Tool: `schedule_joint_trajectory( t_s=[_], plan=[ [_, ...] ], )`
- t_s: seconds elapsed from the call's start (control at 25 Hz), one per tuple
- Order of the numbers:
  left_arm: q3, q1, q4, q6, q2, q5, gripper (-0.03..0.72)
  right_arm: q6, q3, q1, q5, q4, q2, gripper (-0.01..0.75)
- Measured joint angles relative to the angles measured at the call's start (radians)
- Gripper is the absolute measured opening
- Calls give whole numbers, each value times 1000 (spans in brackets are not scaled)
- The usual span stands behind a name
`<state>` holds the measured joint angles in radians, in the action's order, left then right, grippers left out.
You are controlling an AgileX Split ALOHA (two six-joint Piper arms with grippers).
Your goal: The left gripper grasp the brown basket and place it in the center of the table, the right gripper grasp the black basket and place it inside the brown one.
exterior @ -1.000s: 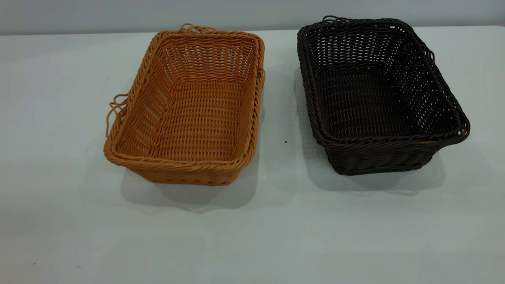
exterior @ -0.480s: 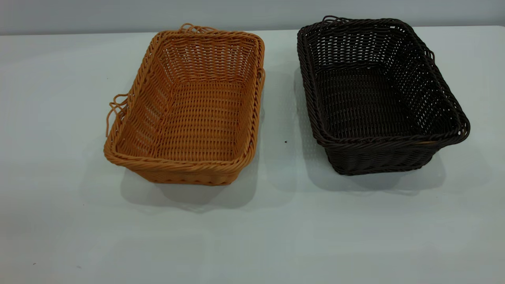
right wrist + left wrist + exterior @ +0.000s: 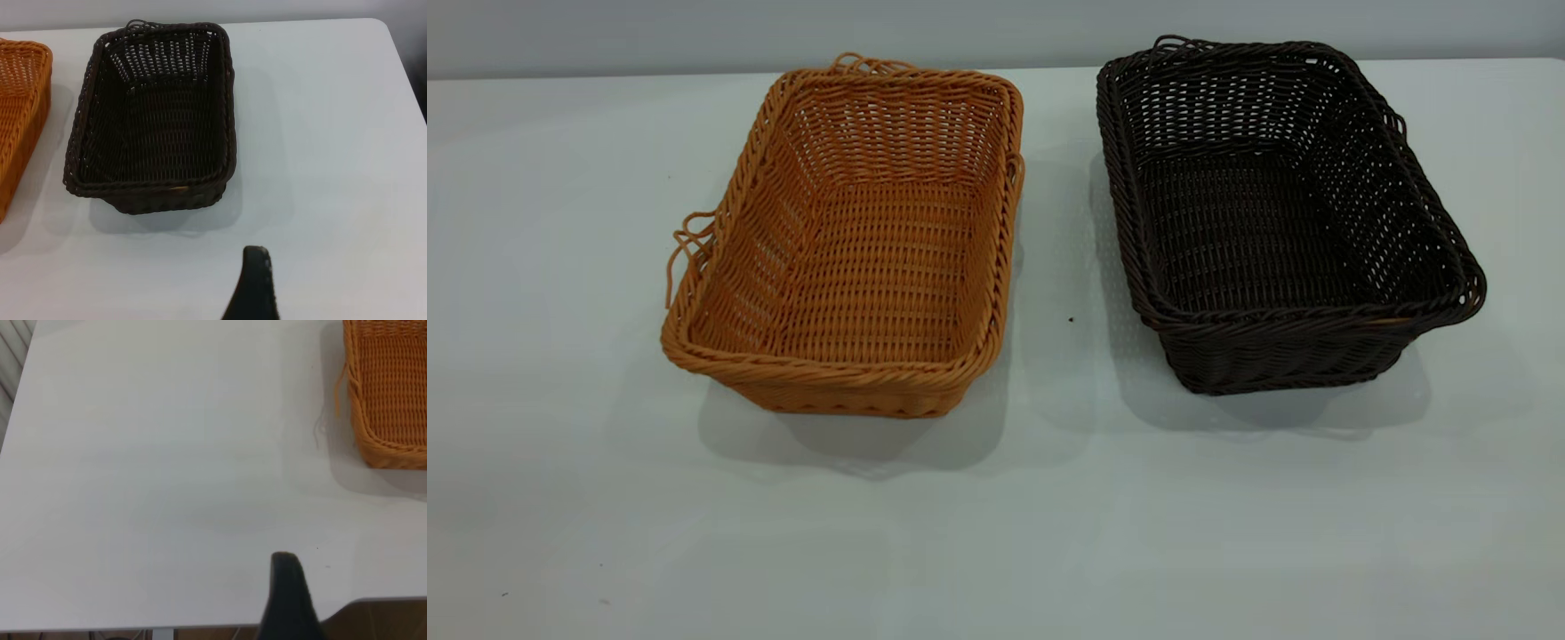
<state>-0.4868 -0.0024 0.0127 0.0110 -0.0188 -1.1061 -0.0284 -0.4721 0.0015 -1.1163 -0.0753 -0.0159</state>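
The brown basket (image 3: 854, 240) stands upright on the white table (image 3: 996, 533), left of centre, with loose loop handles at its left and far sides. The black basket (image 3: 1272, 213) stands upright to its right, a gap apart. Neither arm shows in the exterior view. In the left wrist view a black part of my left gripper (image 3: 287, 600) hangs above the table's edge, far from the brown basket (image 3: 393, 393). In the right wrist view a black part of my right gripper (image 3: 253, 287) is above bare table, short of the black basket (image 3: 157, 113). Both baskets are empty.
A grey wall runs behind the table's far edge (image 3: 605, 76). The table's left and near edges and a brown floor (image 3: 387, 620) show in the left wrist view. The table's right edge (image 3: 400, 60) shows in the right wrist view. Bare table lies in front of both baskets.
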Motion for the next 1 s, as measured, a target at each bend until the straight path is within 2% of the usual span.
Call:
schedule_joint_trajectory(
  t_s=[0.36, 0.52, 0.76, 1.0],
  plan=[
    [0, 0, 0, 0, 1, 0, 477, 0, 0, 0, 5, -4, 9, 561],
    [-9, 0, 0, 0, 115, 20, 477, -40, -3, 0, 29, -80, 131, 563],
    [-62, 0, 0, 25, 479, 183, 484, -189, -10, 0, 179, -236, 465, 604],
    [-132, 0, 3, 90, 797, 367, 537, -342, -11, 9, 322, -488, 879, 605]
  ],
)
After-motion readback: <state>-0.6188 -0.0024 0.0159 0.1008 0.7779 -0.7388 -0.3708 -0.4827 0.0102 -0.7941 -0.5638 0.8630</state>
